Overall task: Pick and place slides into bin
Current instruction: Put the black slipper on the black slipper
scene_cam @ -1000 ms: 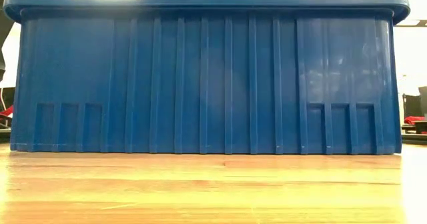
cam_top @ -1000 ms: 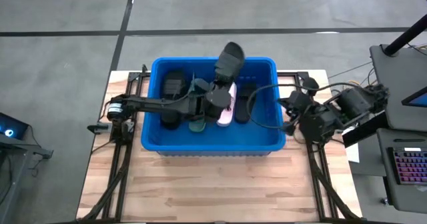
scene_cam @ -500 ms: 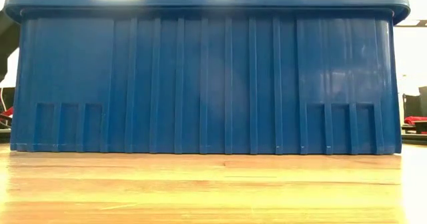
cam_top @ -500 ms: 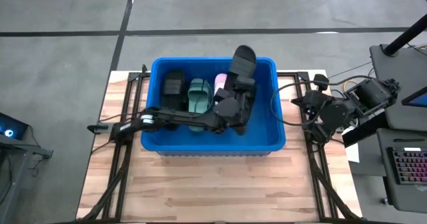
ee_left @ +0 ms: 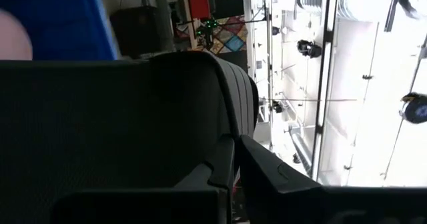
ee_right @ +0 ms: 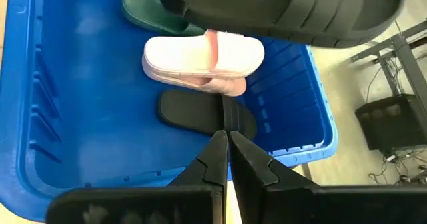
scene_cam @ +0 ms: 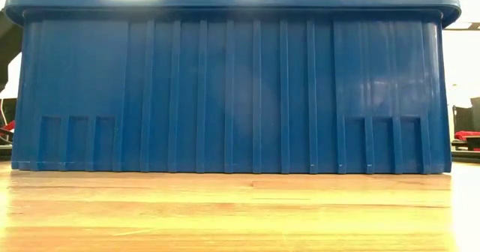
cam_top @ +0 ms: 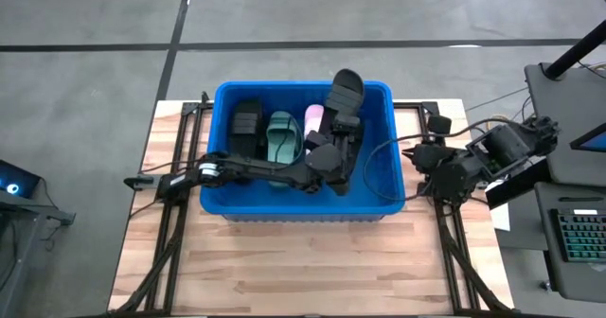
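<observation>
The blue bin (cam_top: 303, 208) stands mid-table and fills the low view (scene_cam: 240, 87). On its floor lie a black slide (cam_top: 248, 121), a green slide (cam_top: 282, 136), a pink slide (ee_right: 203, 56) and another black slide (ee_right: 207, 115). My left gripper (cam_top: 335, 136) reaches in from the left, shut on a further black slide (cam_top: 344, 89) above them. My right gripper (ee_right: 225, 144) hovers shut and holding nothing beside the bin's right wall (cam_top: 417, 157). My left gripper holds the black slide by its near end (ee_left: 223, 127), the fingers pointing about level toward the table's far side. The slide's own bulk hides which part is between them. The slide is lifted clear, its free end (cam_top: 347, 76) raised over the bin's far rim.
Black metal frames (cam_top: 175, 214) run along both sides of the wooden table (cam_top: 303, 261). The wood in front of the bin is bare. A desk with a keyboard (cam_top: 578, 238) stands off the table's right side.
My left gripper has carried the black slide toward the table's right edge, above the bin, turning at the wrist; the arm now lies lower across the bin's near half. The green slide, partly covered before, now shows more. My right gripper has dipped slightly beside the bin.
</observation>
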Controlling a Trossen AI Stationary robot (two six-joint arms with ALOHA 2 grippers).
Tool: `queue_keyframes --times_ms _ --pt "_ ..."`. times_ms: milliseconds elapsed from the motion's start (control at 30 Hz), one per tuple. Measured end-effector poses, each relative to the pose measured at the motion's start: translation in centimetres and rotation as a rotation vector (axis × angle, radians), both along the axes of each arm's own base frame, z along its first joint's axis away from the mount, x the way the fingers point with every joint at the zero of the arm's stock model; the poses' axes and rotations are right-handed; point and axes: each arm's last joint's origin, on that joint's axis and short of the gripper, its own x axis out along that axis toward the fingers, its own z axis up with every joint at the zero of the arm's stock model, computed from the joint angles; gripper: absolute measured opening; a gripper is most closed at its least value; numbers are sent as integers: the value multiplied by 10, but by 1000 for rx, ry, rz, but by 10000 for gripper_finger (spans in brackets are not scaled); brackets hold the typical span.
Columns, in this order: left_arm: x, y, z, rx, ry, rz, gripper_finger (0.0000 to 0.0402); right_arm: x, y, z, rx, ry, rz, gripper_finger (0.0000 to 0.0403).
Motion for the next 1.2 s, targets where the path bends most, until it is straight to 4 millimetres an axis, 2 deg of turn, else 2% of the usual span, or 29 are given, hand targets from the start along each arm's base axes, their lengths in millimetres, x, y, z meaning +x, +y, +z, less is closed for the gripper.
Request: queue_keyframes --times_ms 133,500,733,900,1200 --pt "4 0 -14 6 -83 -29 0 -4 -3 2 -8 -26 -13 8" --pt "11 5 -33 32 -96 -116 0 -12 -7 6 8 -57 -25 8" --pt "20 10 -62 -62 -111 -276 0 -11 -7 5 8 -56 -26 8" --pt "17 16 -66 -96 -107 -252 0 -11 -7 5 19 -65 -38 8" --pt "16 43 -71 -129 -39 -273 0 -11 -6 6 41 -83 -60 9"
